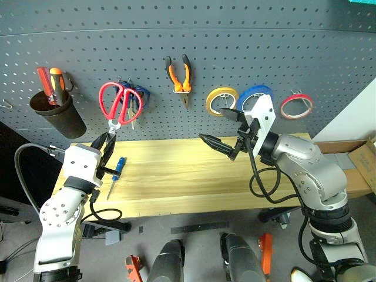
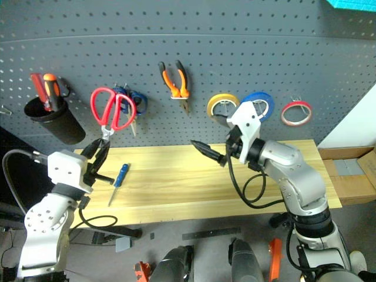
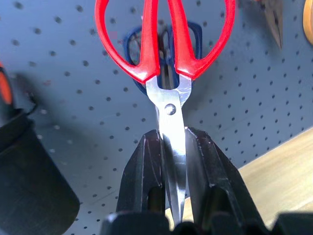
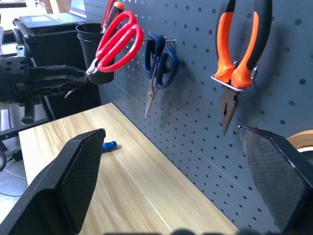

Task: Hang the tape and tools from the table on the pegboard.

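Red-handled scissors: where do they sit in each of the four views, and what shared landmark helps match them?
Left eye view: red-handled scissors upper left, blades pinched in the left gripper, handles against the pegboard.
Right eye view: upper left, same grip.
Left wrist view: centre, blades between the black fingers.
Right wrist view: upper left.
Shared landmark: the blue-handled scissors hanging just behind them.

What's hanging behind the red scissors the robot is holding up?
Blue-handled scissors hang on the pegboard behind the red scissors. Their hook is mostly covered.
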